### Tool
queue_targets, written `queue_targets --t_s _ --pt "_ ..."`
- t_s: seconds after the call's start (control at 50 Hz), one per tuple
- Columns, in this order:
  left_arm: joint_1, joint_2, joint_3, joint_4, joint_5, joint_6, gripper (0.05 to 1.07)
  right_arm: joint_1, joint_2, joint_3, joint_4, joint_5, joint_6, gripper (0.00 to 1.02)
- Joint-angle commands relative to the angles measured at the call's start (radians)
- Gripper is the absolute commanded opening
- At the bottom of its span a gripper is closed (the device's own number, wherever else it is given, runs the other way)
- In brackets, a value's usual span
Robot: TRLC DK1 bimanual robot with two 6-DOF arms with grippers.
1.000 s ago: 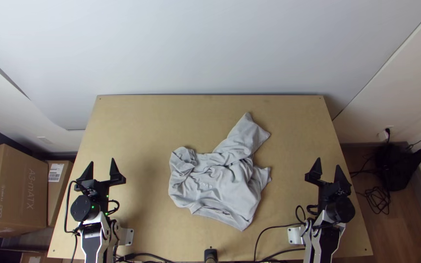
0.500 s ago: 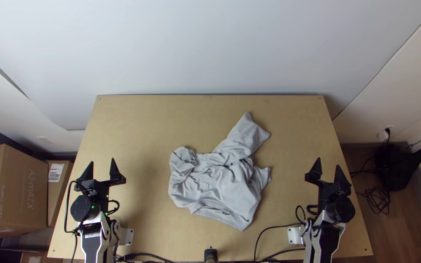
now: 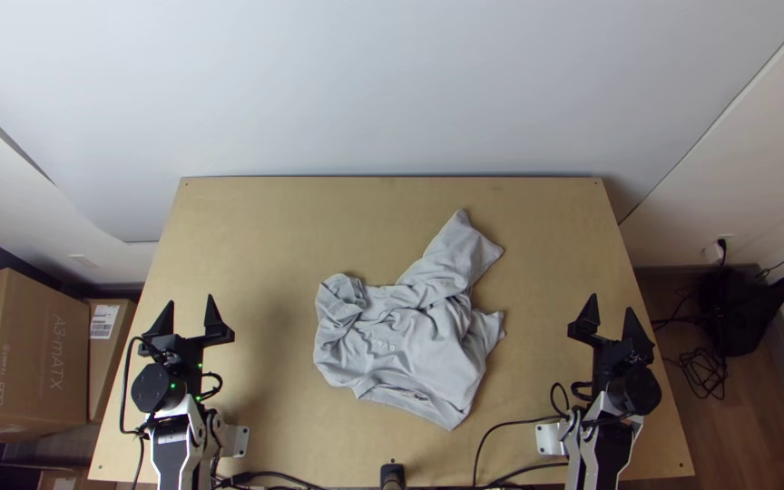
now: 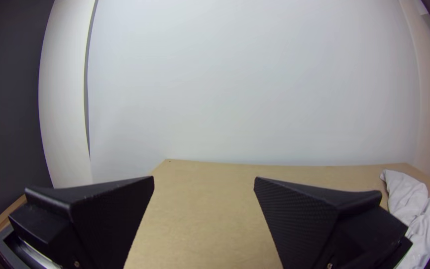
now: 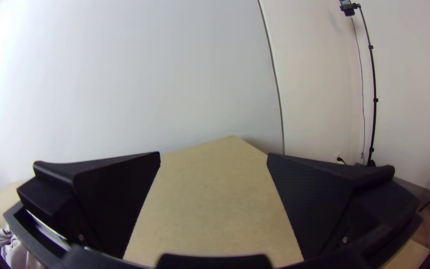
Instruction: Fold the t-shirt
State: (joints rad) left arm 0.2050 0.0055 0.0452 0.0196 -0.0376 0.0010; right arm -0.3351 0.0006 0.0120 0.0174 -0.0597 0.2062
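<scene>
From where I sit, the grey t-shirt (image 3: 410, 340) lies rumpled around the middle of the wooden table (image 3: 274, 218), bunched and creased through its body, with one long piece stretched towards the far edge and a smaller bunched bit sticking up on the left. I have my left gripper (image 3: 188, 307) off to the shirt's left and my right gripper (image 3: 611, 308) off to its right, both well apart from the cloth. The left pincer stands wide, its two fingers spread with bare tabletop visible between them in its wrist view; the right one is wide as well, also with nothing between its fingers but a view of the table and wall (image 3: 392, 91). The thing I'd mind most is the black cable (image 3: 510, 424) curving from the right arm's base to the near edge, close to the shirt's near corner. More cable (image 3: 274, 474) runs by the left arm's base, and a small black device (image 3: 393, 475) sits at the middle of the near edge. Off the table, a big cardboard box (image 3: 24, 363) and a slimmer box (image 3: 106, 349) stand on my left; on my right there's a tangle of cords (image 3: 705, 372) on the floor.
</scene>
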Motion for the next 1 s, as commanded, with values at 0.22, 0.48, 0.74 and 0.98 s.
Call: queue_targets --t_s 0.22,0.48,0.74,0.98 --pt "0.007 -0.006 -0.042 -0.021 0.005 0.007 1.02 -0.002 -0.004 -0.004 -0.016 0.004 0.018 0.99" --pt "-0.016 -0.001 -0.041 -0.035 0.042 -0.002 1.02 0.151 0.004 -0.004 -0.02 0.008 0.055 0.99" --pt "0.047 -0.007 -0.033 -0.029 0.033 -0.002 1.02 0.291 -0.005 0.003 -0.007 0.049 0.064 0.99" --pt "0.048 0.067 0.12 -0.101 0.031 0.016 1.02 0.326 0.09 0.114 -0.011 0.038 0.061 0.99"
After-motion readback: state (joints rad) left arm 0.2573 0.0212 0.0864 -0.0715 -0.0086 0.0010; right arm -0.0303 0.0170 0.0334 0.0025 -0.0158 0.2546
